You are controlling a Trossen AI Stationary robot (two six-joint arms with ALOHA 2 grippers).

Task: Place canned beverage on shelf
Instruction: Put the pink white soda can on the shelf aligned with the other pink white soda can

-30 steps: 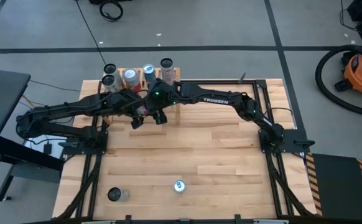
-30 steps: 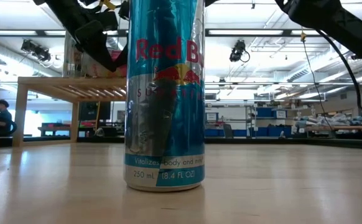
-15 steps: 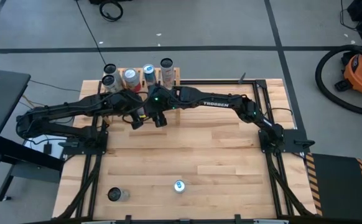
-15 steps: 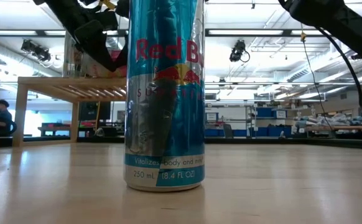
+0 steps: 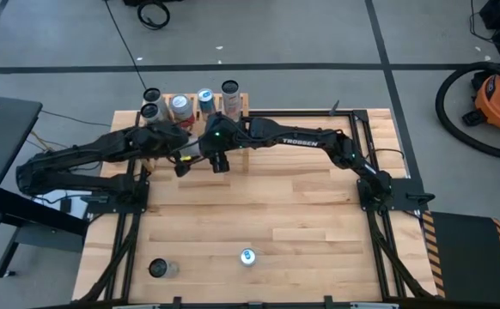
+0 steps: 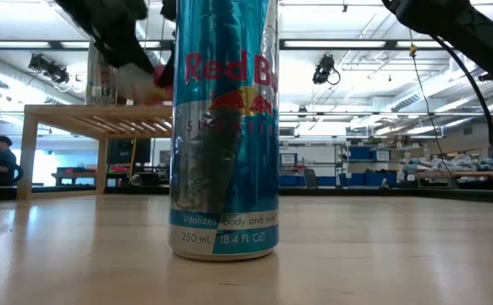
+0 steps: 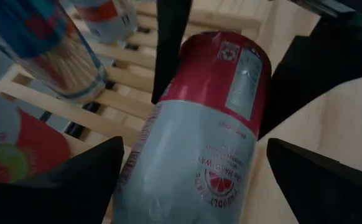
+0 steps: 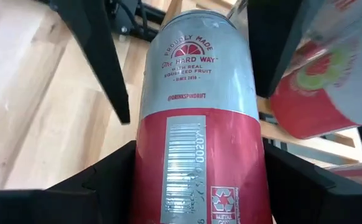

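- Five cans already stand on the slatted wooden shelf [image 5: 200,110] at the far edge of the table [image 5: 267,215], so part of the job looks done.
- A sixth can, the grey-and-red Spindrift can [image 8: 199,118], is mid-handover just in front of the shelf, above the tabletop and not yet on the slats.
- The right gripper [image 5: 218,160] has its fingers clamped on the can's red lower half; in the right wrist view the dark fingers [image 8: 97,186] press against both sides of it.
- The left gripper [image 5: 181,163] is beside the same can with its fingers spread apart; in the left wrist view the can lies between them with a gap on either side, so this gripper seems to have let go.
- Still to do, by my reading: carry the Spindrift can over the shelf, stand it upright in a free spot near the other cans, and release it.
- Two more drinks wait near the front edge of the table: a blue Red Bull can [image 6: 224,127] and a dark-topped can [image 5: 158,269] to its left.
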